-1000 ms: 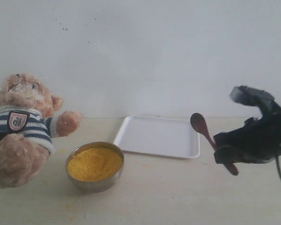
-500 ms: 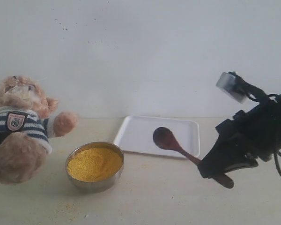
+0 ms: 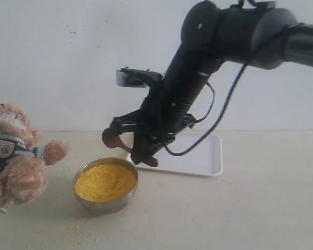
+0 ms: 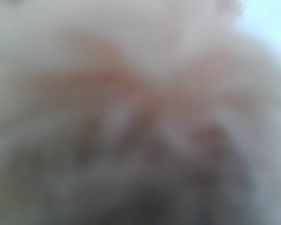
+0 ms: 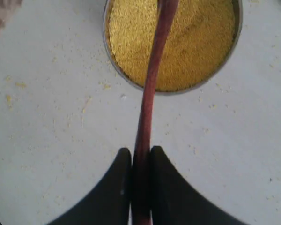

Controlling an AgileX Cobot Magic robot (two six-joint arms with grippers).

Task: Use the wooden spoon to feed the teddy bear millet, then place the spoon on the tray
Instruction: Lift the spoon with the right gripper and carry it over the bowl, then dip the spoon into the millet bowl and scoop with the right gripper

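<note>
The teddy bear leans at the far left edge of the table, one paw held out toward the steel bowl of yellow millet. Blurred fur of the teddy bear fills the left wrist view and hides my left gripper's jaws. My right gripper reaches across from the right, shut on the handle of the wooden spoon, whose bowl hangs just above the steel bowl's far rim. In the right wrist view the gripper pinches the wooden spoon over the millet. The white tray lies behind the arm.
Loose millet grains are scattered on the beige table around the steel bowl. A white wall stands close behind. The right arm and its looping cable span the space over the tray.
My right arm swung from the far right across the tray, bringing the spoon over the millet bowl. The teddy bear shifted left and lower.
</note>
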